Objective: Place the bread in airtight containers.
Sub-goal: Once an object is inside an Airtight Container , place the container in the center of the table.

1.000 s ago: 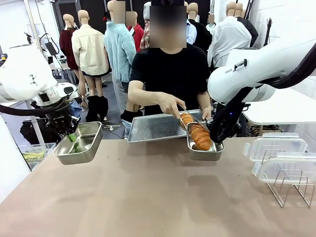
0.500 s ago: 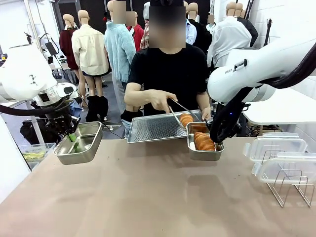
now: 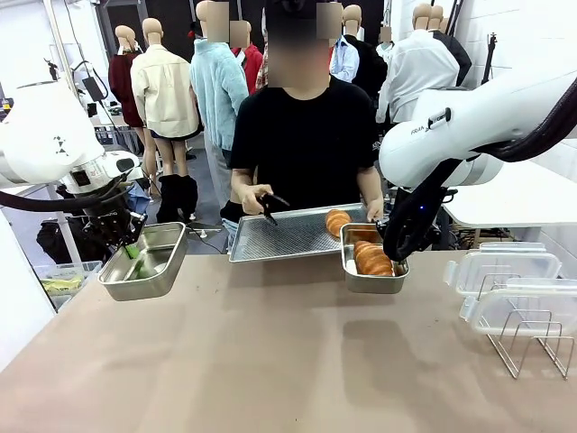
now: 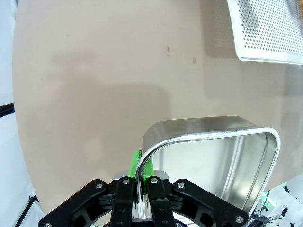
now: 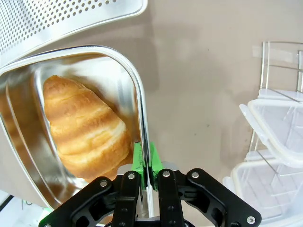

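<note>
My right gripper (image 3: 391, 250) is shut on the near rim of a steel airtight container (image 3: 394, 282) at mid table, its green pads (image 5: 138, 160) pinching the edge (image 5: 140, 101). One golden-brown bread (image 3: 371, 259) lies inside it (image 5: 86, 125). A second bread (image 3: 338, 221) rests on the perforated tray (image 3: 284, 236) that the person holds. My left gripper (image 3: 132, 249) is shut on the rim (image 4: 140, 166) of the other container (image 3: 144, 267) at the table's left edge; its inside (image 4: 215, 163) looks bare. The person's other hand holds black tongs (image 3: 270, 205) over the tray's left part.
Two clear white-rimmed lids (image 3: 502, 268) (image 3: 532, 308) lie at the right of the table, with a wire rack (image 3: 532, 346) in front of them. They also show in the right wrist view, lids (image 5: 279, 130) and rack (image 5: 280, 51). The brown tabletop (image 3: 270, 352) stretches toward me.
The person set a bread into the right container with the tongs, then drew the tongs back left over the tray. Both arms held still.
</note>
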Tool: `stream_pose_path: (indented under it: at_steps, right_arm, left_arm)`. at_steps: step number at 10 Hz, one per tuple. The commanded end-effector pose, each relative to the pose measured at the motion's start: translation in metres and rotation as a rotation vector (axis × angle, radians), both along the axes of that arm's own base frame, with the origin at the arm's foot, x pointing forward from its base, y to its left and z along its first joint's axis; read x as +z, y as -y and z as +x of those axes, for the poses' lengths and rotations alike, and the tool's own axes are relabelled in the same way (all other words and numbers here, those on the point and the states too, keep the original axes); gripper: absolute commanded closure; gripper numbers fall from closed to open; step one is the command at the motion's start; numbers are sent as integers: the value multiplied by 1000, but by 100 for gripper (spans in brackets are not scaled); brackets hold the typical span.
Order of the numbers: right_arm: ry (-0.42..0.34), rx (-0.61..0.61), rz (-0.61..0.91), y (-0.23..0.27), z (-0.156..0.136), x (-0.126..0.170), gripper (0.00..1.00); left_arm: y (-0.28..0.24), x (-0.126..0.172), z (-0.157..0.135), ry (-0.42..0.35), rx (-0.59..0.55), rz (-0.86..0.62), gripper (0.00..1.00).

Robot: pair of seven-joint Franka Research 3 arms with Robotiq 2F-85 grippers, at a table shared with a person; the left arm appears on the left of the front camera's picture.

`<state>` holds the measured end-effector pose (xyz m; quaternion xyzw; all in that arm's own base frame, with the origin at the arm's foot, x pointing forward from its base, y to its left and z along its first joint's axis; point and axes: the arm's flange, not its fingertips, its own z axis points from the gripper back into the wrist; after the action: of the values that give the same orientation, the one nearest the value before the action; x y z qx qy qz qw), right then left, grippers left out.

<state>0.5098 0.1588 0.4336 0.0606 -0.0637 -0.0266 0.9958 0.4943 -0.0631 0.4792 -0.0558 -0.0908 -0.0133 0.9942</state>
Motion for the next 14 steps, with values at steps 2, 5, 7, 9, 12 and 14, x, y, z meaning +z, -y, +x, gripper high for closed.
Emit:
stream_pose_path:
  at_steps: [2,5,7,9,12,14]
  right_arm:
    - [3,-1,0,0,0,1,100]
    - [3,-1,0,0,0,1,100]
    - [3,-1,0,0,0,1,100]
    - [3,-1,0,0,0,1,100]
    - [3,-1,0,0,0,1,100]
    - [0,0,0,0,0,0,100]
  left_arm:
    - [0,4,2,11,11,-6,100]
    - [0,4,2,11,11,-6,100]
    - [0,4,2,11,11,-6,100]
    - [0,4,2,11,11,-6,100]
    - [0,4,2,11,11,-6,100]
    - [0,4,2,11,11,-6,100]
